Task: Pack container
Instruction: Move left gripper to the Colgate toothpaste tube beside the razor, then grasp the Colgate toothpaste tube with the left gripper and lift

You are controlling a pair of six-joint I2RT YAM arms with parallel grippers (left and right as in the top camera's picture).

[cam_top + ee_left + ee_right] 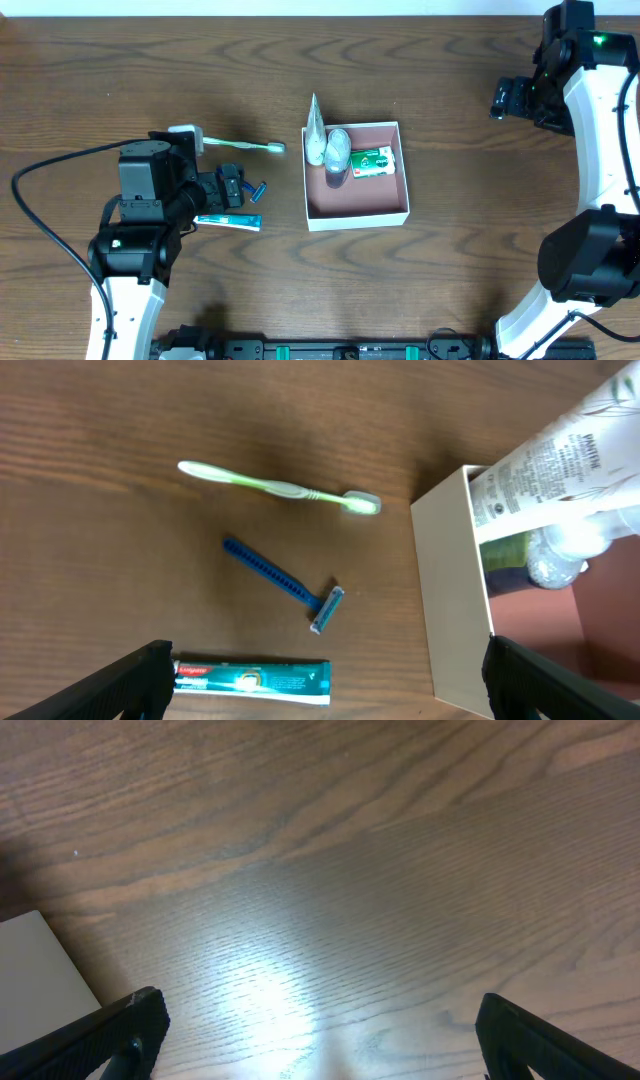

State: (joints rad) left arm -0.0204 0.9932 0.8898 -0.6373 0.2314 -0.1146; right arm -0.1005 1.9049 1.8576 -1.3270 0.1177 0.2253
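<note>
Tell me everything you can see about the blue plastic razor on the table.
The blue plastic disposable razor lies flat on the brown wooden table, touching nothing else. Its thin ribbed handle runs diagonally; the paler head is the end nearer the white-walled container. It lies between the green toothbrush and the toothpaste tube.

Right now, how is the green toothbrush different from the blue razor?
The toothbrush is pale green and white; the razor is blue. The toothbrush is longer than the razor. In the left wrist view the toothbrush lies almost level, while the razor slants down to its head. Both lie on the table, outside the container, heads toward it.
</note>
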